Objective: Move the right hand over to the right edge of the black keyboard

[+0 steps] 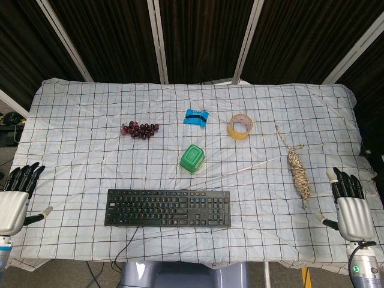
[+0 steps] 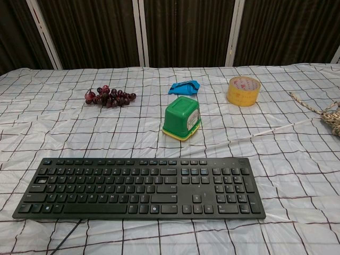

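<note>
The black keyboard [image 1: 168, 208] [image 2: 139, 186] lies flat near the table's front edge, its right edge a little past mid-table. My right hand [image 1: 349, 204] hovers at the front right corner of the table, fingers straight and apart, holding nothing, well to the right of the keyboard. My left hand [image 1: 16, 198] hovers at the front left corner, fingers extended, empty. Neither hand shows in the chest view.
A coiled rope [image 1: 297, 171] [image 2: 332, 118] lies between the keyboard and my right hand. Behind the keyboard stand a green box [image 1: 192, 158] [image 2: 181, 117], yellow tape roll [image 1: 240, 126] [image 2: 243, 91], blue packet [image 1: 196, 117] [image 2: 185, 86] and dark grapes [image 1: 140, 129] [image 2: 108, 96]. A checked cloth [image 1: 78, 120] covers the table.
</note>
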`<state>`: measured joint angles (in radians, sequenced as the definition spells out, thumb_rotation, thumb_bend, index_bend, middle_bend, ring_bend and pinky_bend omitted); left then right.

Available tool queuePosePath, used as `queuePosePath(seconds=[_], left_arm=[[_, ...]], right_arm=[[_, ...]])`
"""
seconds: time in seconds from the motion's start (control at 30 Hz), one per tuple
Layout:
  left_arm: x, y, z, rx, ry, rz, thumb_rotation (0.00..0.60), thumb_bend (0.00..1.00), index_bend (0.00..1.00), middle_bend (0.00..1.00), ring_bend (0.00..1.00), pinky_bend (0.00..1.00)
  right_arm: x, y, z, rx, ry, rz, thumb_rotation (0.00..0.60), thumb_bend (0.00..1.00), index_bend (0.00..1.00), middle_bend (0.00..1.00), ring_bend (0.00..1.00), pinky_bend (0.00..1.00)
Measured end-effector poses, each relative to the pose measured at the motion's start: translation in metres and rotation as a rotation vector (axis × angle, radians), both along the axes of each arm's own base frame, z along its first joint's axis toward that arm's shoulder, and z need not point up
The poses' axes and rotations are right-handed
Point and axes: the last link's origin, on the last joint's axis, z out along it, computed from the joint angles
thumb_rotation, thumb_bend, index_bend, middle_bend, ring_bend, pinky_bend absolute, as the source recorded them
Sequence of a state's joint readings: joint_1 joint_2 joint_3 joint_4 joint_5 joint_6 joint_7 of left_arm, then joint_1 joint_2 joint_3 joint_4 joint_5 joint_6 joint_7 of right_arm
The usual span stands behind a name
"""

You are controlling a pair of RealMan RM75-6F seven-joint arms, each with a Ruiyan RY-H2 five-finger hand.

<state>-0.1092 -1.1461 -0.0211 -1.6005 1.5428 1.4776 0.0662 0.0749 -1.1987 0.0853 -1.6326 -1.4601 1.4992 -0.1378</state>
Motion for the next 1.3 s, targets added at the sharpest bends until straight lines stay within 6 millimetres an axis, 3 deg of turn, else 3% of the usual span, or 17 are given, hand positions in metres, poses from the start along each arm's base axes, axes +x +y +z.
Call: queuePosePath(seconds=[0.67, 0.73, 0.8, 0.83, 0.93, 1.03, 1.1, 1.3], left_arm=[[0.000, 0.002, 0.001, 0.009, -0.002, -0.001, 0.600, 0.12, 0.00, 0.00, 0.00, 0.00], [-0.001, 0.001, 0.002, 0.012, -0.003, 0.000, 0.600, 0.12, 0.00, 0.00, 0.00, 0.00], [-0.001, 0.001, 0.002, 0.014, -0.002, 0.003, 0.600, 0.12, 0.00, 0.00, 0.00, 0.00], [-0.001, 0.001, 0.003, 0.015, -0.002, 0.005, 0.600, 0.12, 0.00, 0.00, 0.00, 0.00], [-0.002, 0.001, 0.004, 0.021, -0.005, 0.011, 0.600, 0.12, 0.00, 0.00, 0.00, 0.00], [-0.001, 0.001, 0.004, 0.027, -0.006, 0.008, 0.600, 0.12, 0.00, 0.00, 0.00, 0.00], [-0.002, 0.000, 0.004, 0.026, -0.005, 0.008, 0.600, 0.12, 0.00, 0.00, 0.00, 0.00], [-0.002, 0.001, 0.003, 0.023, -0.002, 0.012, 0.600, 0.12, 0.00, 0.00, 0.00, 0.00]], right_arm=[[0.003, 0.003, -0.004, 0.055, -0.007, 0.006, 0.600, 0.13, 0.00, 0.00, 0.00, 0.00], [0.005, 0.003, -0.005, 0.070, -0.009, 0.019, 0.600, 0.13, 0.01, 0.03, 0.01, 0.03], [0.008, 0.003, -0.007, 0.088, -0.010, 0.037, 0.600, 0.13, 0.06, 0.17, 0.11, 0.17], [0.010, 0.003, -0.007, 0.096, -0.009, 0.047, 0.600, 0.13, 0.10, 0.30, 0.24, 0.29], [0.017, 0.000, -0.011, 0.125, -0.011, 0.086, 0.600, 0.14, 0.15, 0.55, 0.52, 0.54], [0.022, -0.004, -0.016, 0.160, -0.034, 0.088, 0.600, 0.19, 0.16, 0.72, 0.67, 0.63], [0.026, -0.007, -0.020, 0.190, -0.045, 0.079, 0.600, 0.25, 0.16, 0.79, 0.73, 0.67], [0.042, -0.020, -0.037, 0.294, -0.020, 0.071, 0.600, 0.38, 0.15, 0.85, 0.83, 0.72]])
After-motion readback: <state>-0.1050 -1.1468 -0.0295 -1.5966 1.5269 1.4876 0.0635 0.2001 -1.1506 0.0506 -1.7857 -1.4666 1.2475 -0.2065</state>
